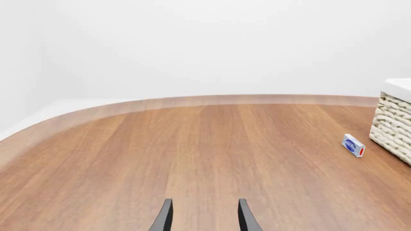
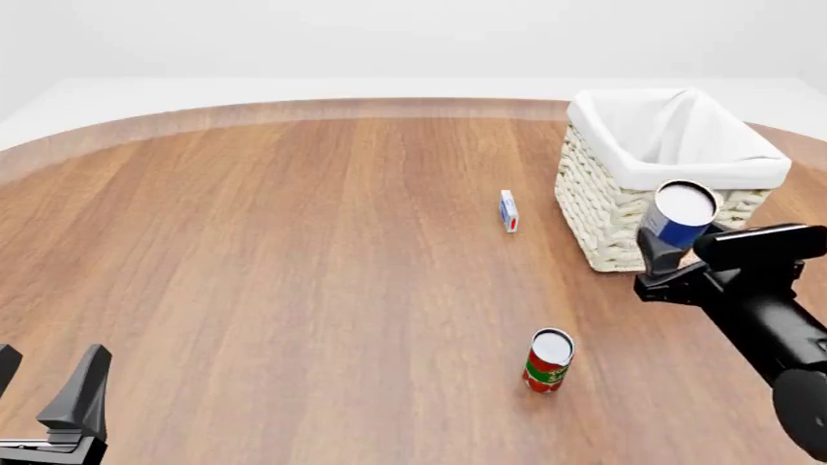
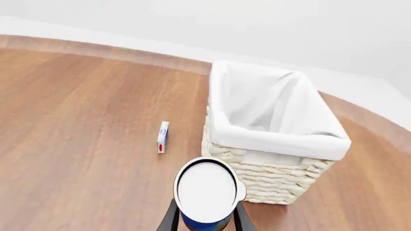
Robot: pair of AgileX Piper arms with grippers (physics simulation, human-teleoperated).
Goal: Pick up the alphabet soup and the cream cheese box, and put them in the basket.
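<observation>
My right gripper (image 2: 675, 254) is shut on the alphabet soup (image 2: 679, 215), a blue-labelled can with a silver-white top, lifted clear of the table just in front of the basket (image 2: 607, 228). In the right wrist view the alphabet soup (image 3: 207, 192) sits between the fingers, with the basket (image 3: 276, 173) right behind it. The cream cheese box (image 2: 509, 210) stands on the table left of the basket, and it also shows in both wrist views as a small blue, white and red cream cheese box (image 1: 353, 145) (image 3: 162, 137). My left gripper (image 2: 45, 387) hangs open and empty at the near left.
A red-and-green labelled can (image 2: 548, 360) stands upright on the wooden table (image 2: 285, 262), nearer than the basket and left of my right arm. The table's curved far edge runs behind the basket.
</observation>
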